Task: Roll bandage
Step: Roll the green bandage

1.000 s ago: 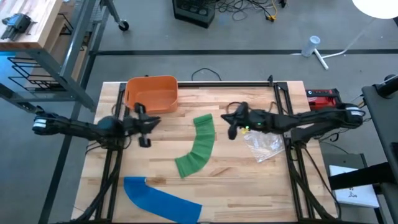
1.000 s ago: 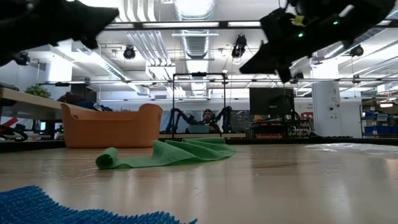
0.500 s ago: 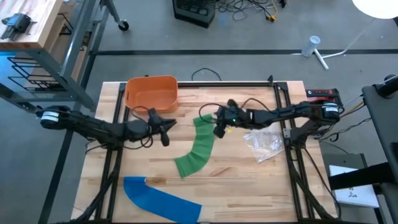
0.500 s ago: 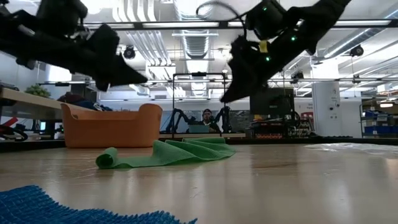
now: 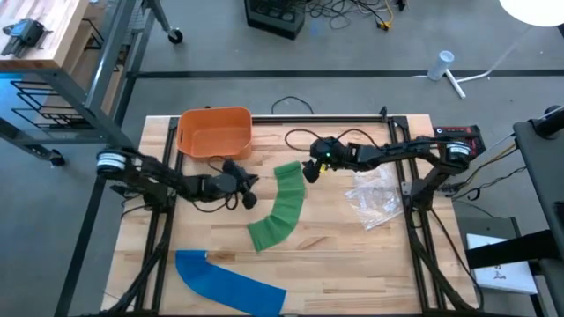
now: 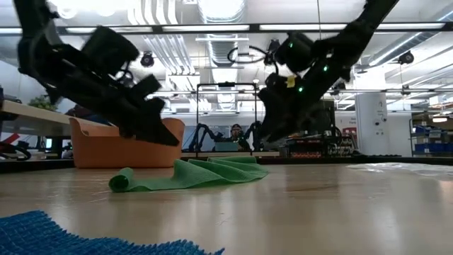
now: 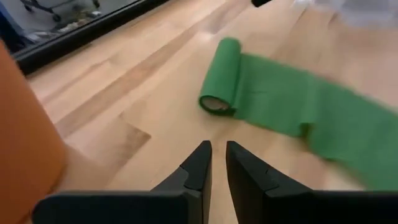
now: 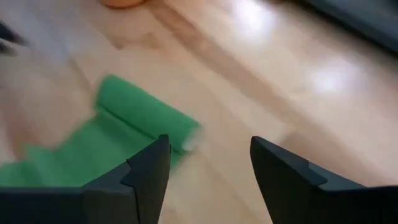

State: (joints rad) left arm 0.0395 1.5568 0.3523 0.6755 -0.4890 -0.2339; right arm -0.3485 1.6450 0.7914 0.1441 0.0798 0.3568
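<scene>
Bare wood around the green bandage (image 5: 280,208); orange bin (image 5: 214,132) near, crumpled plastic (image 5: 374,199) beside.

Left dark two-finger gripper (image 5: 248,198) is hovering nearly closed at centre-left; right dark two-finger gripper (image 5: 310,171) is hovering, fingers spread, far-centre.

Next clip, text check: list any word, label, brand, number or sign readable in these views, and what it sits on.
None readable.
Red device at the table's right edge: any marking too small to read.
White sheet on the floor at right: dark marks, too small to read.
Green bandage, blue bandage, orange bin, plastic bag: no text visible.
</scene>
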